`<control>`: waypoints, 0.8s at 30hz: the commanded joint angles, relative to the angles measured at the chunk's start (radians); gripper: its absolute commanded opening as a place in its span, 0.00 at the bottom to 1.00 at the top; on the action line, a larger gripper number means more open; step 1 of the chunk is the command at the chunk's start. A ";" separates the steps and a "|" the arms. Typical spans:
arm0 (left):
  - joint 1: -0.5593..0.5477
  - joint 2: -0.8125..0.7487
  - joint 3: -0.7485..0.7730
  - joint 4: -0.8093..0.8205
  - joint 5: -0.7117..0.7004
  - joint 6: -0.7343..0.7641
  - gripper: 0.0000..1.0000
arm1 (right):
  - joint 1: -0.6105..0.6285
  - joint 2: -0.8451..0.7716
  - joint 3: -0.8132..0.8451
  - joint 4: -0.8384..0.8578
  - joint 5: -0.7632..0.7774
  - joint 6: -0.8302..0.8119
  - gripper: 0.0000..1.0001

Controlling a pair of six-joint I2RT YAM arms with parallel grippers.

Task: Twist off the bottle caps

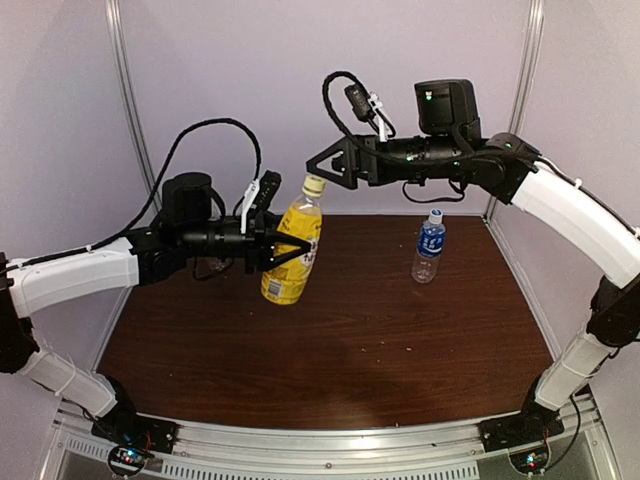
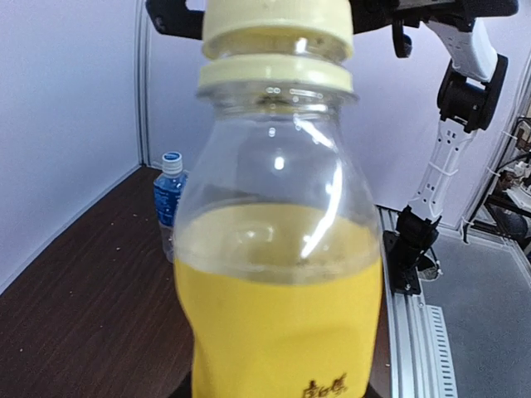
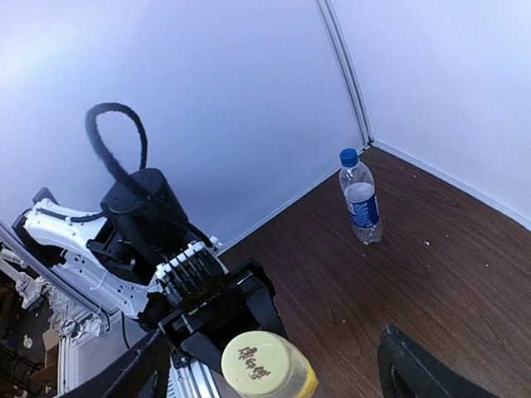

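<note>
My left gripper (image 1: 292,252) is shut on the body of the yellow-orange bottle (image 1: 291,255) and holds it a little tilted over the table's left middle. The bottle fills the left wrist view (image 2: 278,315), hiding my fingers. Its yellow cap (image 1: 314,186) is on the neck (image 2: 278,25). My right gripper (image 1: 320,168) is open right at the cap; in the right wrist view its fingers (image 3: 411,369) stand wide on both sides of the cap (image 3: 259,365) without touching it. A clear bottle with a blue label and white cap (image 1: 429,245) stands at the back right. The white-capped bottle is in view.
The brown table (image 1: 380,350) has a grey wall behind and a corner post (image 1: 520,100) at the back right. The white-capped bottle also shows in the left wrist view (image 2: 168,199) and a blue-capped one in the right wrist view (image 3: 360,197). A metal rail (image 1: 330,445) runs along the near edge.
</note>
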 commanded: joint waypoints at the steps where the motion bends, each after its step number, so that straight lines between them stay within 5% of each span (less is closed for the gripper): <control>1: -0.004 -0.032 0.013 -0.014 -0.132 0.032 0.36 | 0.027 0.043 0.034 -0.010 0.146 0.102 0.86; 5: -0.003 -0.033 0.015 -0.028 -0.164 0.041 0.36 | 0.038 0.071 0.049 -0.019 0.144 0.105 0.82; 13: -0.004 -0.030 0.019 -0.041 -0.181 0.049 0.37 | 0.043 0.093 0.053 -0.006 0.114 0.097 0.58; 24: -0.004 -0.026 0.021 -0.047 -0.181 0.053 0.36 | 0.043 0.089 0.047 0.000 0.102 0.085 0.43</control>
